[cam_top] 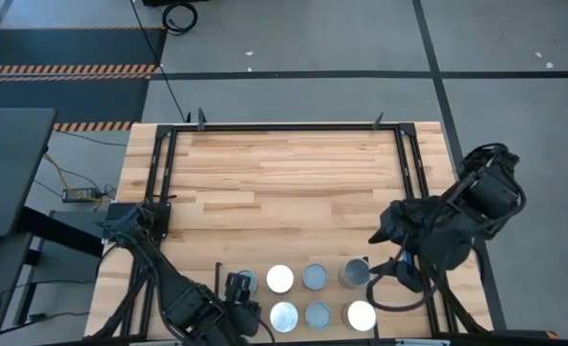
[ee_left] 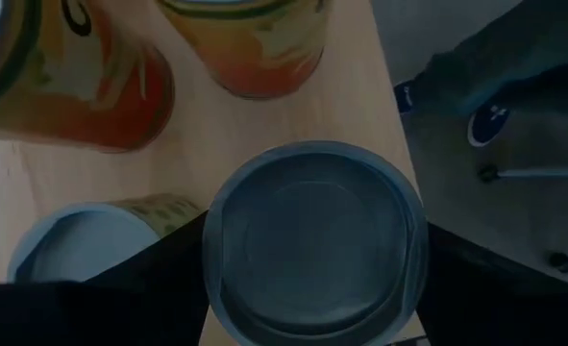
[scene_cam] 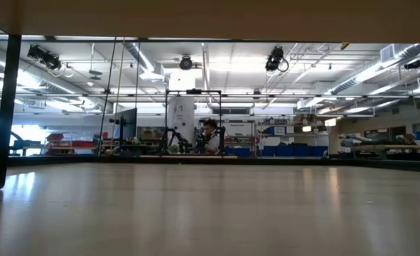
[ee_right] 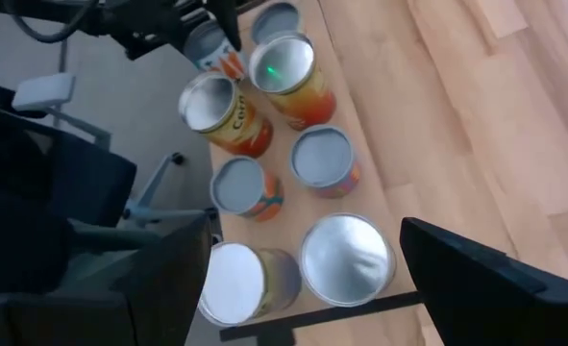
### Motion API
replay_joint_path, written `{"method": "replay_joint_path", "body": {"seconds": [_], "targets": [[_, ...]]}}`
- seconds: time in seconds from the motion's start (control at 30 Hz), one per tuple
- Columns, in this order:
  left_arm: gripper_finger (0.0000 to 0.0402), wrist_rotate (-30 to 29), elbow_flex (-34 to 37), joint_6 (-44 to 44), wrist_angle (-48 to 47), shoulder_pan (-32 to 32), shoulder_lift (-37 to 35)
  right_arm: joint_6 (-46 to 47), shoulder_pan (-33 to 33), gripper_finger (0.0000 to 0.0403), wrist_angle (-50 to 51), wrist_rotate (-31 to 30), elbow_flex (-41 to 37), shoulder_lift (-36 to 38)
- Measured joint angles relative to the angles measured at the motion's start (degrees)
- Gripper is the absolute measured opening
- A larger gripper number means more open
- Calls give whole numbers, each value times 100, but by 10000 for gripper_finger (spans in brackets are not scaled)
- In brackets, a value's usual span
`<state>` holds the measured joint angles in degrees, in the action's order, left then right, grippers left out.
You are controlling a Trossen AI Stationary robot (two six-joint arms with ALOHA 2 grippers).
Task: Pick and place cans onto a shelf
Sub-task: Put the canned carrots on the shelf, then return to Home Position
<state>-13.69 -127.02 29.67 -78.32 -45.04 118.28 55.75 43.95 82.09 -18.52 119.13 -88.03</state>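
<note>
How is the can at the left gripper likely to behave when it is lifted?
The can at the left gripper looks like rigid metal, so it should not deform. Its smooth round wall may slip or twist in a light grip. Standing upright on a flat end, it seems stable, but would likely roll if tipped.
</note>
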Motion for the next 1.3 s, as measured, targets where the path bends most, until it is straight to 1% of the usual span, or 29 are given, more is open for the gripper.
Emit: {"method": "replay_joint_path", "body": {"seconds": [0.13,0.27,0.37,0.53,0.83,0.97,1.0,1.07,1.13,1.17,1.23,1.3], "targets": [[286,108,0,-31,-2,8,16,-22,91,345,-18,-164,0,-2],[292,126,0,88,-74,26,74,-26,89,345,-3,-197,0,-2],[313,130,0,108,-33,26,83,-32,91,345,-4,-196,0,-2],[347,340,0,114,-17,26,79,-33,89,345,-5,-195,0,-4],[346,348,-1,315,-69,24,63,-20,89,345,-14,-182,0,-4],[346,371,-355,577,-417,15,55,-35,86,345,-77,-171,0,-4],[346,371,-490,621,-564,15,51,-58,82,345,-158,-245,0,-4],[346,369,-774,728,-900,28,48,-270,78,345,-500,-577,0,-4],[344,351,-703,790,-938,78,-118,-781,60,345,-1015,-778,0,-4],[341,222,-604,889,-926,94,-238,-1087,21,345,-1258,-784,0,-4],[327,-364,-532,1053,-883,126,-466,-1678,-81,345,-1773,-803,-71,-4],[303,-1495,-476,1171,-735,81,-658,-2303,-146,343,-2238,-997,-170,-4]]}}
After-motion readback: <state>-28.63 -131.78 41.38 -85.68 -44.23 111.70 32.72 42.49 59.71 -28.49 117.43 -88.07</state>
